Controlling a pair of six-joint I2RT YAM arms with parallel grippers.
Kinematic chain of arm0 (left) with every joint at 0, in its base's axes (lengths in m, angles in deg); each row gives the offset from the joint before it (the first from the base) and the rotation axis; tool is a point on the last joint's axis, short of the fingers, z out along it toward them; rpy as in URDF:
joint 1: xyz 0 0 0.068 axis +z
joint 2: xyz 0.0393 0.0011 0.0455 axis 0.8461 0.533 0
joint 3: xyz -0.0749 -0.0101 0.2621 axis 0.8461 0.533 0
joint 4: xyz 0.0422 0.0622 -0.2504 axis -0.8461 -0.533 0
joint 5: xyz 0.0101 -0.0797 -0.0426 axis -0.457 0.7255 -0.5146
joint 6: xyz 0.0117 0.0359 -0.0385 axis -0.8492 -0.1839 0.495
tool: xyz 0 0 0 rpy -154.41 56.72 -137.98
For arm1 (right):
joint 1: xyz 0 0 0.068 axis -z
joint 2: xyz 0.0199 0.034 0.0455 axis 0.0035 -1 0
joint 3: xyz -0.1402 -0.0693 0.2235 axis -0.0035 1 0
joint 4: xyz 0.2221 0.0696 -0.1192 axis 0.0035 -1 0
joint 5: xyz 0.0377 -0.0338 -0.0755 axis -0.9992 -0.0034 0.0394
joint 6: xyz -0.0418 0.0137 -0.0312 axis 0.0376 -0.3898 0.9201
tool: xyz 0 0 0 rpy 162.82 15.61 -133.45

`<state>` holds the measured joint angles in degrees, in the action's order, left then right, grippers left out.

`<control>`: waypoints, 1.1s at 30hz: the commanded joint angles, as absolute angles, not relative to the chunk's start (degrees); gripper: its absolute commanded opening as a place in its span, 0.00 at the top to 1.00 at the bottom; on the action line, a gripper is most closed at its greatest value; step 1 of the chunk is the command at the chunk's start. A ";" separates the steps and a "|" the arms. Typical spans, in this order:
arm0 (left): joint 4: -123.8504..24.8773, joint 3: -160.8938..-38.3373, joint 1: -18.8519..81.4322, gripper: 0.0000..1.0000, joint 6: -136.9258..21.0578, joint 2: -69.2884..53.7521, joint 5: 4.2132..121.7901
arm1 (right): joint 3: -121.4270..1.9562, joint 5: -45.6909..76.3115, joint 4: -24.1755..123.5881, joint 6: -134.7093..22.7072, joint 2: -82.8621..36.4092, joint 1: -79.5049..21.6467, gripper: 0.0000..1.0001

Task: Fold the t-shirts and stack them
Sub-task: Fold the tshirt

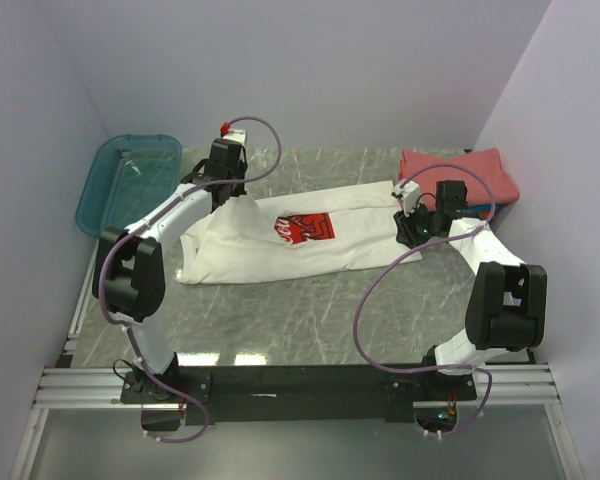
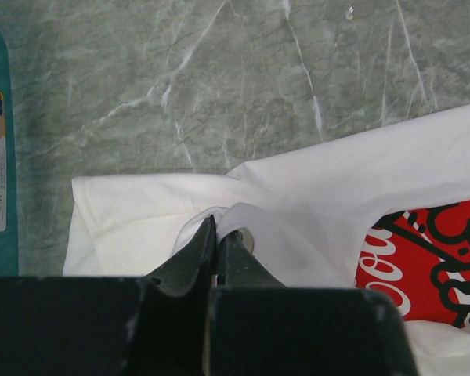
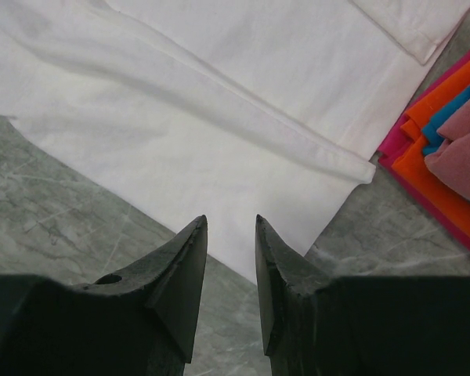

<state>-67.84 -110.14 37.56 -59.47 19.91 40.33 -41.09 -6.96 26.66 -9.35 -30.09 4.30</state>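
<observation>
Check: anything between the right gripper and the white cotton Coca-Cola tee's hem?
Nothing visible. The right gripper is open over the hem of the white tee; the folded coral, orange and blue tees lie beside it.

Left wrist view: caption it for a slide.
Left gripper pinching the white Coca-Cola tee on a marble tabletop.
</observation>
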 commanded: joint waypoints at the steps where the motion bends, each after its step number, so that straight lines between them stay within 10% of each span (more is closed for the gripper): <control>1: -68.38 -113.31 37.75 1.00 -60.72 20.97 41.29 | -41.14 -8.25 26.75 -9.90 -28.63 4.07 0.62; 11: -70.13 -117.17 38.63 0.98 -60.20 26.15 41.73 | -41.41 -8.69 26.13 -9.64 -28.63 4.07 0.62; 18: -76.89 -132.28 40.73 0.45 -57.04 36.79 46.92 | -43.07 -8.34 24.47 -9.11 -28.37 3.63 0.61; 22: -77.78 -137.13 42.23 0.42 -53.79 36.89 42.27 | -43.69 -8.07 22.18 -7.09 -27.76 2.22 0.62; 28: -66.47 -118.36 46.18 0.15 -46.70 14.54 39.97 | -44.66 -12.90 15.41 1.78 -27.05 -8.74 0.61; 33: -60.38 -92.70 56.64 0.11 -37.88 -5.36 60.26 | -51.05 -6.16 19.88 -5.82 -32.73 -26.47 0.59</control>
<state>-66.46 -101.71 52.03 -45.35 4.53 49.37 -44.83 -8.91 17.86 -2.10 -30.48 -18.83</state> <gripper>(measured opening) 0.893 0.413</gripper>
